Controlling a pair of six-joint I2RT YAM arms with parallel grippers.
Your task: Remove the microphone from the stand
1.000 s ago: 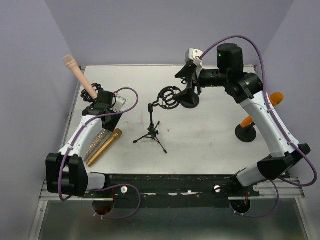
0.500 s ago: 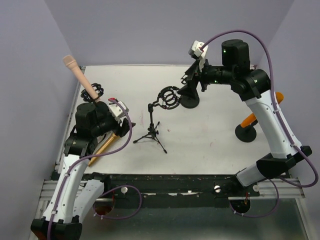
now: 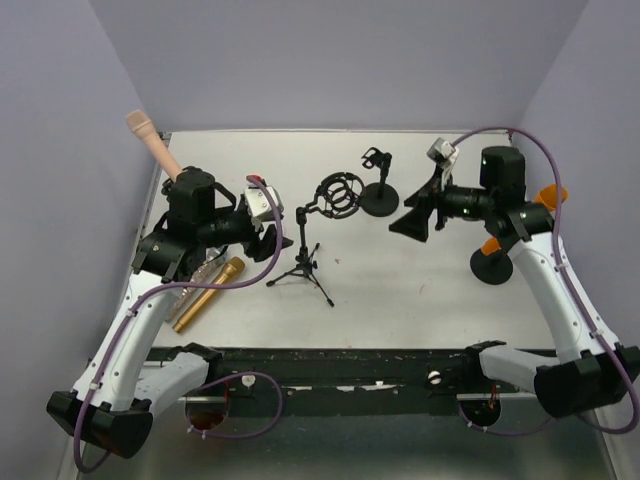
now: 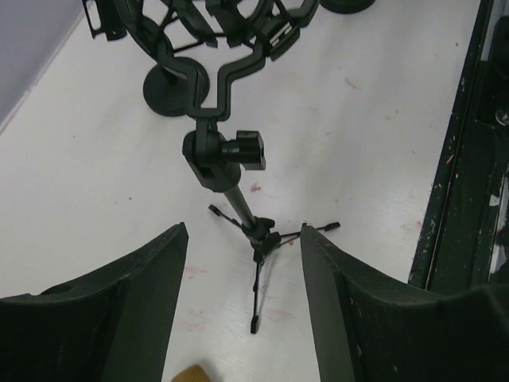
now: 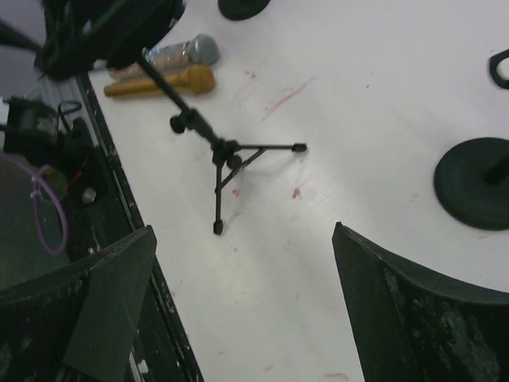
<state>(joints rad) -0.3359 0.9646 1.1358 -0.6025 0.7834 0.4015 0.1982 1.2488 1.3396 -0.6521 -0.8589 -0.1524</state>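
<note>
The pink microphone [image 3: 152,140] sticks up at a slant in the far left corner of the table [image 3: 420,280]. Its stand is mostly hidden behind the left arm. The left gripper [image 4: 242,235] is wide apart and holds nothing. It points at the tripod stand [image 3: 303,255], which has no microphone in it. The right gripper [image 5: 242,231] is wide apart too. If the left one grabs there, the light tripod may tip over, or the arm may bump the pink microphone.

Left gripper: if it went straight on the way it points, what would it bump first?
Probably the small tripod stand: it sits straight ahead of the left gripper, framed between its open fingers. Depth is hard to judge.
</note>
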